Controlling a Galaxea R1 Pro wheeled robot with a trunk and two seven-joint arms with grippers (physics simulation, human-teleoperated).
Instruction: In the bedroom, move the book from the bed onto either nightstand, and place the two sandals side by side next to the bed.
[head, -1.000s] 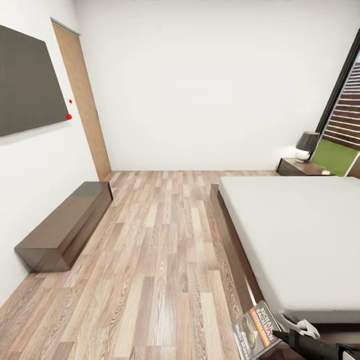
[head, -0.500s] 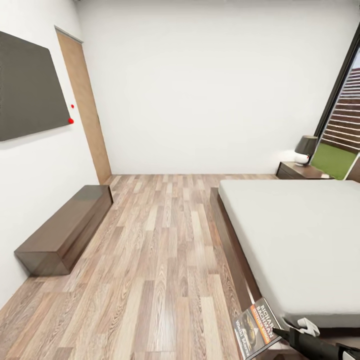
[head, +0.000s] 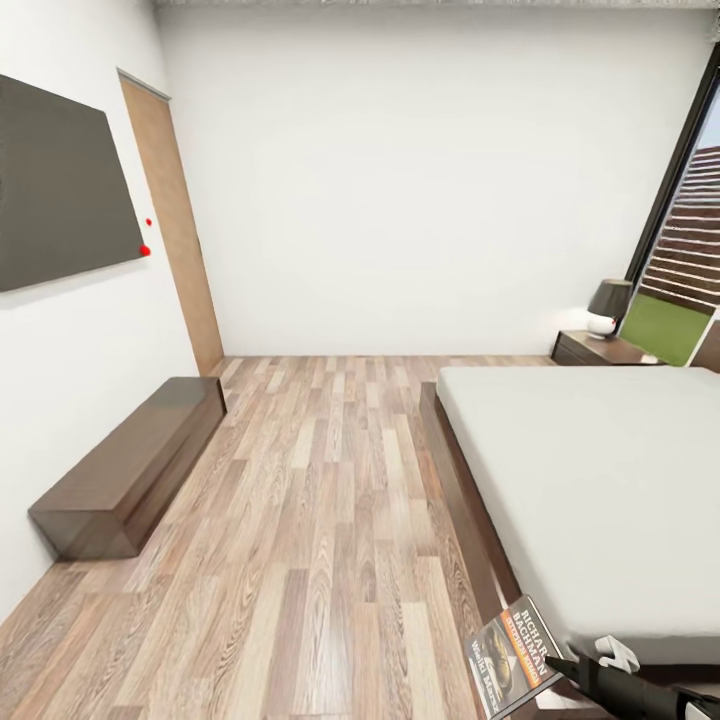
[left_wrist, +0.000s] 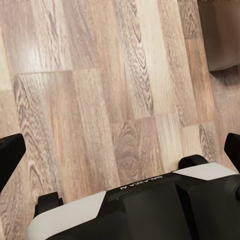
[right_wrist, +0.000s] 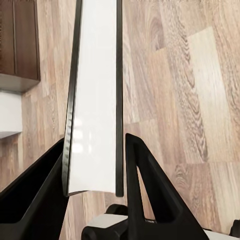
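White walls and a brown-grey wood-plank floor (head: 320, 520) make up the bedroom in the head view, and the bed (head: 600, 480) serves as the landmark. Its off-white mattress sits on a dark platform frame whose long edge borders a wide open stretch of planks. Across that stretch from the bed, a long low dark-brown dresser (head: 130, 465) lies along the wall, under a dark wall panel (head: 60, 185), with a tan door (head: 175, 225) further along the same wall. Beyond the bed's far end stands the nightstand (head: 600, 349), a dark-shaded lamp (head: 607, 305) on its top, beside the dark-framed window (head: 680, 200). Off the bed's near corner, the book (head: 510, 658) is held tilted above the floor, cover up, by the right gripper (head: 560, 668), whose dark fingers pinch its edge.

From the left wrist view, the left gripper (left_wrist: 120, 150) is spread wide, its two dark fingertips far apart over bare planks, with a dark wooden corner (left_wrist: 220, 35) nearby.

From the right wrist view, the book is seen edge-on, white pages between dark covers, clamped between the two black fingers (right_wrist: 150, 185); a strip of the bed's dark frame and white mattress lies beside it
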